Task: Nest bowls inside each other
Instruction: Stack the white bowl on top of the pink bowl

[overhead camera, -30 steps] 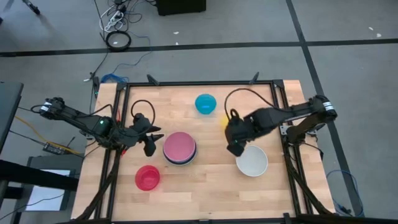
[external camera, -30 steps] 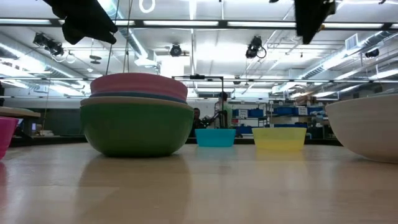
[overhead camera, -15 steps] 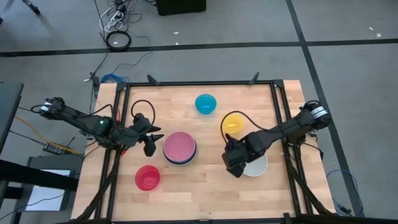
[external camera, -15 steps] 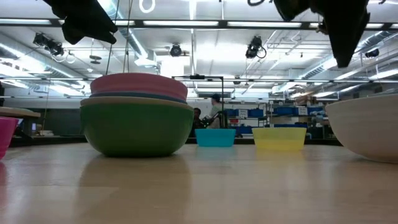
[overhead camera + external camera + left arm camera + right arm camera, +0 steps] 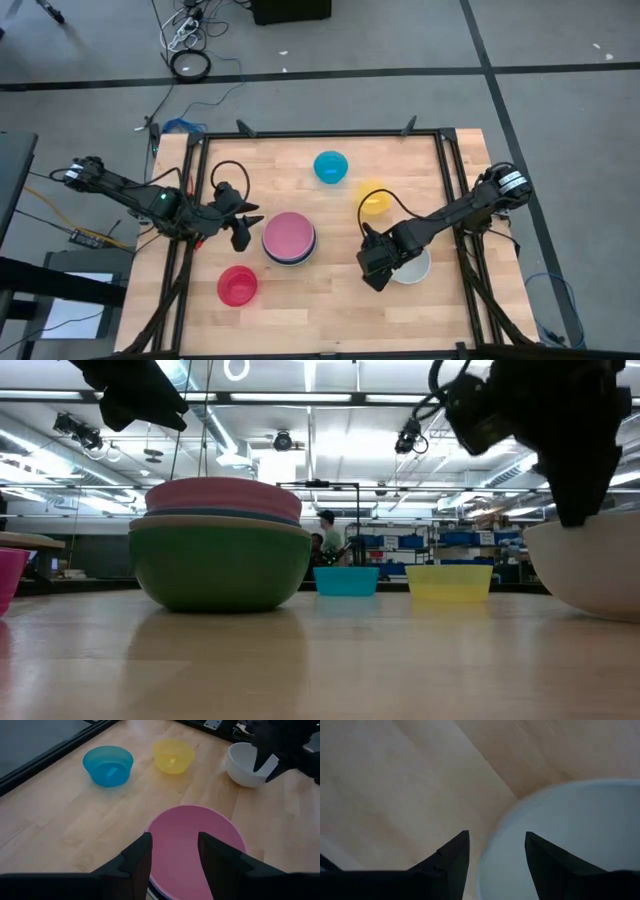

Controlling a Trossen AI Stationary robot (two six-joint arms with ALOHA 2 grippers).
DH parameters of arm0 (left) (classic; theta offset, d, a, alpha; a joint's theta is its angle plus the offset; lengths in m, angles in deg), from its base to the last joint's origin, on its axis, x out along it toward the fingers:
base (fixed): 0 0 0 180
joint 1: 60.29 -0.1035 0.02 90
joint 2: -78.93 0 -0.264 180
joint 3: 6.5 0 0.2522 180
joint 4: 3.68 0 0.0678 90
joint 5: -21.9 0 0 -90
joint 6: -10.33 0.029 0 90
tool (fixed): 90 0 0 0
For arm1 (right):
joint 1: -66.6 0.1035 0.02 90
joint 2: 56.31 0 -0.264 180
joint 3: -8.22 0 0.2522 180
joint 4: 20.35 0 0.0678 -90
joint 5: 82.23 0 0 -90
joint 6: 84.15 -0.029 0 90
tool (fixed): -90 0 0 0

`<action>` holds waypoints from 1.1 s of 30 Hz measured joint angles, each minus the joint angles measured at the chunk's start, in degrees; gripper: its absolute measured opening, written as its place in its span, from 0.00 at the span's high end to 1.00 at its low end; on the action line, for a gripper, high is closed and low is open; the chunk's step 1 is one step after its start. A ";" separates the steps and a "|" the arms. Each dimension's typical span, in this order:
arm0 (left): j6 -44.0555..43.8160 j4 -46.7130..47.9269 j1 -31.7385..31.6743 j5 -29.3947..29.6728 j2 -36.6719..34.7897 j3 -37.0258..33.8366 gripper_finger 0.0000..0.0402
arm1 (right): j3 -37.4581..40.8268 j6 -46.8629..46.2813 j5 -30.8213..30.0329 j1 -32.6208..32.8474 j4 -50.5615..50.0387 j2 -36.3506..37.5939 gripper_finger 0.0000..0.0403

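Right pincer [image 5: 375, 268] straddles white bowl [image 5: 412, 265] rim, released; next, clench and carry to stack [image 5: 289, 238]. Left pincer [image 5: 243, 228] idles released.

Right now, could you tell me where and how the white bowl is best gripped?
By its rim on the side facing the nested stack. The white bowl stands upright, mouth open, so one finger can drop inside, one outside. The right gripper already hangs open over that edge, so a straight descent seems best.
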State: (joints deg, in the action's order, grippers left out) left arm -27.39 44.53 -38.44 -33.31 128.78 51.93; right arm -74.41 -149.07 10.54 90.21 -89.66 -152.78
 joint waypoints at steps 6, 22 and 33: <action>0.00 0.15 0.00 0.04 0.00 0.00 0.58 | 7.34 0.01 -0.56 -0.09 10.17 0.00 0.59; 0.02 -1.05 0.00 3.09 -0.01 0.00 0.58 | -6.23 17.98 -2.88 -4.76 8.44 0.02 1.00; 0.02 -3.77 0.00 3.39 -0.01 0.02 0.58 | -11.86 34.47 -8.41 -13.58 22.53 -0.07 1.00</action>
State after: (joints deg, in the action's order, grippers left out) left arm -27.37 40.77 -38.44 -29.92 128.77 51.95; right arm -86.27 -114.60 2.13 76.63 -67.13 -152.84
